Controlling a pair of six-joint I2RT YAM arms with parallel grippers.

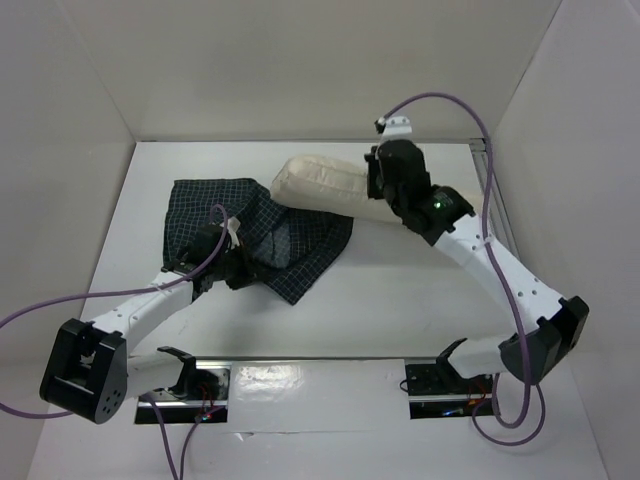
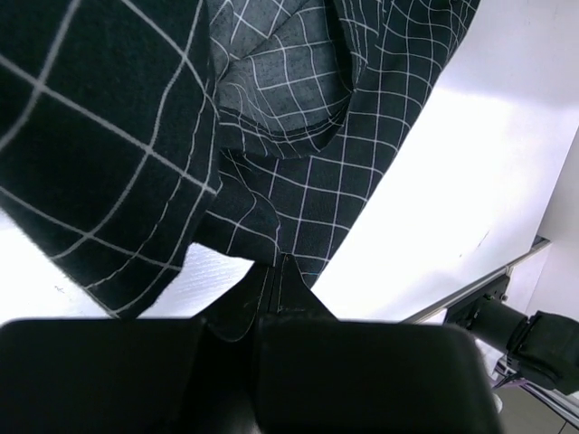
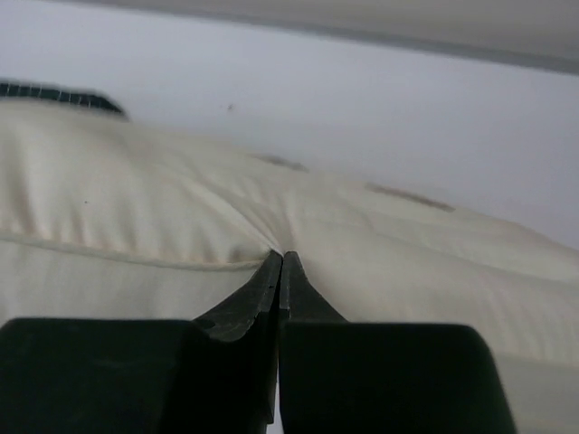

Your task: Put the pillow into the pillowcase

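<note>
The cream-white pillow (image 1: 322, 184) is held up off the table at the back centre, its left end against the dark checked pillowcase (image 1: 215, 215). My right gripper (image 1: 372, 186) is shut, pinching the pillow's fabric (image 3: 181, 217), with creases running into the closed tips (image 3: 281, 258). My left gripper (image 1: 243, 272) is shut on the pillowcase edge (image 2: 298, 217) at its near side; the fabric (image 2: 109, 136) hangs lifted above the white table, its opening showing a lighter inside (image 2: 280, 81). The bear print is not visible.
White walls close in the table (image 1: 400, 290) on the left, back and right. A metal rail (image 1: 300, 362) with two black mounts runs along the near edge. Purple cables (image 1: 470, 110) loop from both arms.
</note>
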